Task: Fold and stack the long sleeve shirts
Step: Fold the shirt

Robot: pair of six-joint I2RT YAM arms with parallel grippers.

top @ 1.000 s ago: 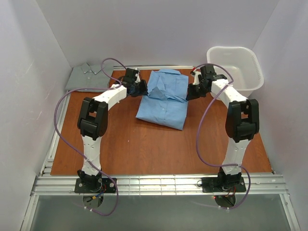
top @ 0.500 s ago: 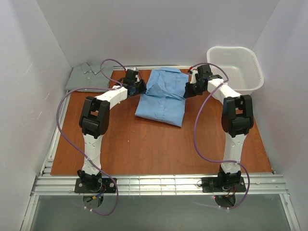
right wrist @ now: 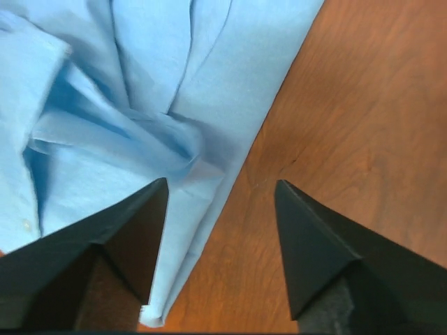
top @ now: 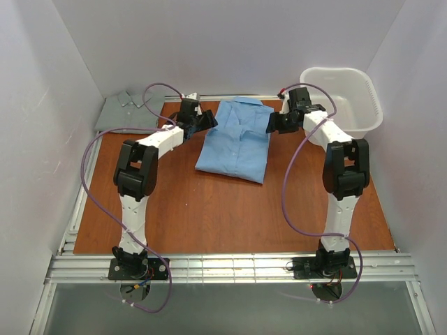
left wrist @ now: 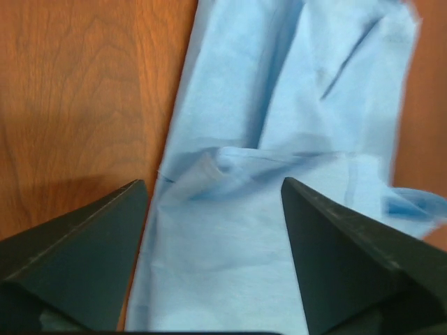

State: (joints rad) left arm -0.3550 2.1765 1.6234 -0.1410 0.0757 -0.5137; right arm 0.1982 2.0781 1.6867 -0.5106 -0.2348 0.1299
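Note:
The light blue long sleeve shirt (top: 237,139) lies folded on the wooden table, collar toward the back. At its upper left edge my left gripper (top: 207,121) stands open, the blue cloth (left wrist: 279,139) lying loose under and between its fingers (left wrist: 105,230). On the other side, my right gripper (top: 271,124) is open over the shirt's upper right edge (right wrist: 230,139), with bare wood between its fingers (right wrist: 314,237). The grey-green shirt (top: 126,112) lies folded off the table's back left corner.
A white plastic basket (top: 342,98) stands at the back right, close behind the right arm. White walls close in the back and both sides. Purple cables loop from both arms. The bare wooden table (top: 209,209) stretches toward the arm bases.
Both grippers have opened and let go of the blue shirt. The raised top of the shirt has dropped flat toward the back, and both grippers have drawn slightly outward and back.

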